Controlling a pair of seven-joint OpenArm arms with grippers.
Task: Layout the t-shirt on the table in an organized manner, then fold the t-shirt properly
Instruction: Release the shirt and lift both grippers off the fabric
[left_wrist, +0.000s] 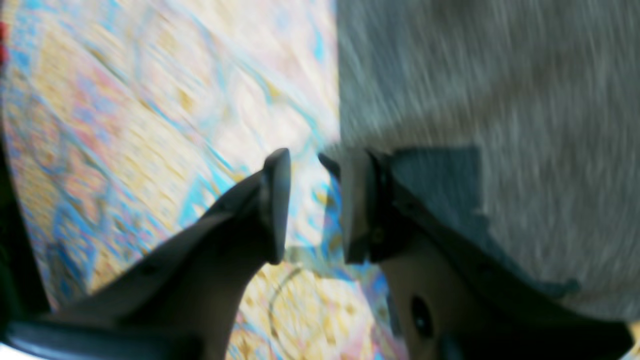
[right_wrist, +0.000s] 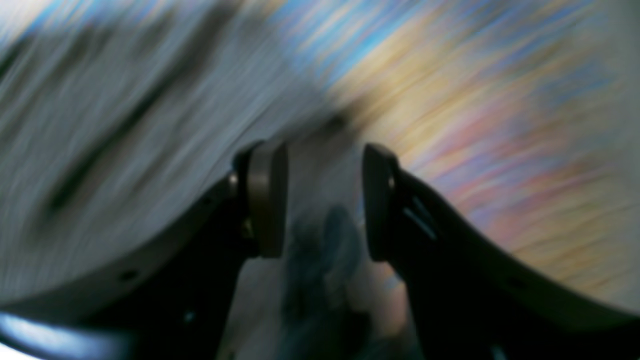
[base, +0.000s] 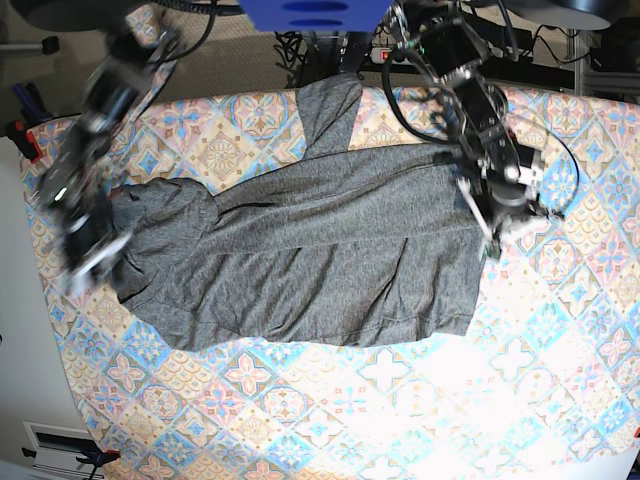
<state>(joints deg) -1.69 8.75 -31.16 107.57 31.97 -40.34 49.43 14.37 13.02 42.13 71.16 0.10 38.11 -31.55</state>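
The dark grey t-shirt (base: 320, 250) lies spread sideways across the patterned table (base: 400, 400), one sleeve pointing to the far edge. At the shirt's right edge, my left gripper (base: 490, 240) hangs well above the cloth. In the left wrist view the left gripper (left_wrist: 312, 200) is open; only tablecloth (left_wrist: 150, 100) shows in the gap, and the shirt's edge (left_wrist: 500, 100) runs beside the right finger. My right gripper (base: 85, 270) is at the shirt's bunched left end, blurred by motion. In its own view the right gripper (right_wrist: 325, 200) stands open over grey fabric (right_wrist: 125, 125) and tablecloth (right_wrist: 500, 150).
Cables and power strips (base: 370, 50) lie behind the table's far edge. A blue object (base: 310, 12) sits at the top centre. The table's left edge (base: 40, 300) borders white floor. Patterned cloth shows in front of the shirt.
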